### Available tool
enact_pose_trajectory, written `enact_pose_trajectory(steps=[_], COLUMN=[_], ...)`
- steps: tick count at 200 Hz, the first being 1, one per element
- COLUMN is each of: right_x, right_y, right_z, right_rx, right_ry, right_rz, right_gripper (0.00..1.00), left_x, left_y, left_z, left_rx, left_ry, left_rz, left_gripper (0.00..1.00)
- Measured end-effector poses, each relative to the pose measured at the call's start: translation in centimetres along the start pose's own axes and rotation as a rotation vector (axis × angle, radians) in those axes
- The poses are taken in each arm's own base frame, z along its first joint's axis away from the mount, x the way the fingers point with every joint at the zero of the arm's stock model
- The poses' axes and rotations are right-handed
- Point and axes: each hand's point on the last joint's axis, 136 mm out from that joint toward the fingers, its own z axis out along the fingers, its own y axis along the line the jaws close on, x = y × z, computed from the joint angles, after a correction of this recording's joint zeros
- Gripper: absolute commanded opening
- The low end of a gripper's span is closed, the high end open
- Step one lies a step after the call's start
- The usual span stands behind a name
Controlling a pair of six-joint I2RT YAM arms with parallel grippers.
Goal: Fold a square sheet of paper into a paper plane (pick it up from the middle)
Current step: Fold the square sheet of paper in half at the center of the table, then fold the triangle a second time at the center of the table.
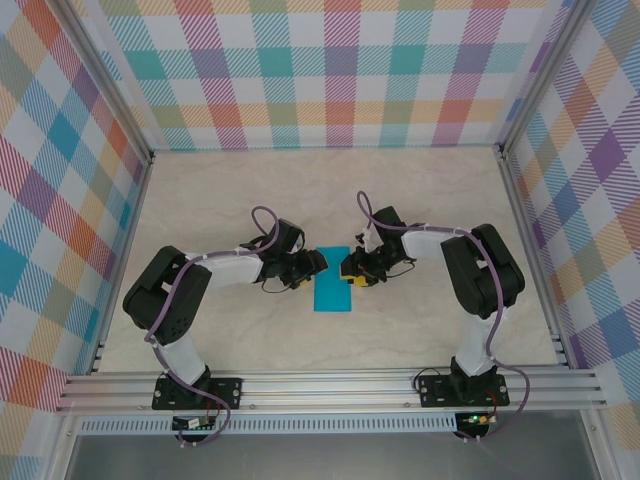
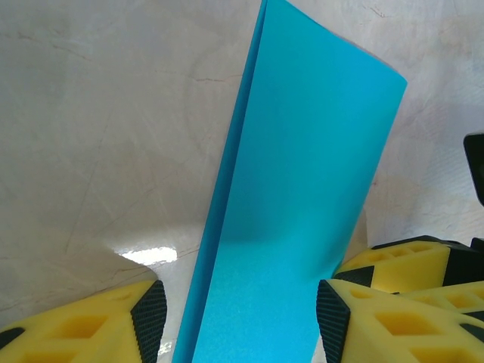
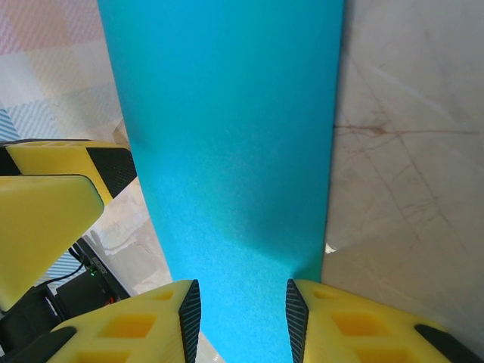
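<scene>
**Top external view.** Count: one thin teal-blue sheet of paper, folded to a narrow rectangle; two white-and-black arms; two grippers with yellow fingers. The sheet of paper lies on the beige marble-patterned tabletop, near its middle, with the long axis running away from the arm bases. The left gripper meets one long edge and the right gripper the other, both at the far half. The near end is free. Bare tabletop lies open on all sides. Three plaid wall panels bound the left, far and right sides, and an aluminium rail bounds the near side.

**Left wrist view.** The sheet of paper runs up between the two fingers of the left gripper. The jaws stand partly apart. A strip of bare tabletop shows between one pad and the paper edge, and the other pad sits at the opposite edge. Nothing is clamped. A second layer shows along the left long edge. The far corners are free. Fingers of the right gripper sit just beside the right edge.

**Right wrist view.** The sheet of paper fills the gap between the two pads of the right gripper. The jaws are partly apart, with one pad at each long edge. Whether they press the paper cannot be told. One finger of the left gripper sits just beside the left edge. Bare tabletop lies open to the right.
</scene>
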Motion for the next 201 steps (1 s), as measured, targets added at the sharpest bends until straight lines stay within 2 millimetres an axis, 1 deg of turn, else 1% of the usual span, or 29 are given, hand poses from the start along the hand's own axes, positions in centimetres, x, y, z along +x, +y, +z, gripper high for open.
enact_pose_trajectory(steps=[40, 67, 92, 148, 201], right_x=[-0.1, 0.0, 0.1, 0.1, 0.1], right_y=[0.0, -0.2, -0.6, -0.6, -0.6], right_z=[-0.2, -0.3, -0.2, -0.2, -0.2], right_rx=[0.007, 0.024, 0.023, 0.016, 0.016], right_ry=[-0.011, -0.020, -0.020, -0.030, -0.030], right_rz=[-0.006, -0.007, -0.006, -0.013, -0.013], right_gripper=[0.38, 0.34, 0.33, 0.33, 0.33], left_x=[0.1, 0.3, 0.4, 0.5, 1.4], left_y=[-0.1, -0.4, -0.5, -0.6, -1.2], left_z=[0.0, 0.2, 0.3, 0.3, 0.6], left_rx=[0.004, 0.015, 0.019, 0.019, 0.040], left_ry=[0.006, 0.021, 0.031, 0.034, 0.068], left_rz=[0.001, 0.002, 0.005, 0.009, 0.032], left_gripper=[0.57, 0.57, 0.56, 0.56, 0.48])
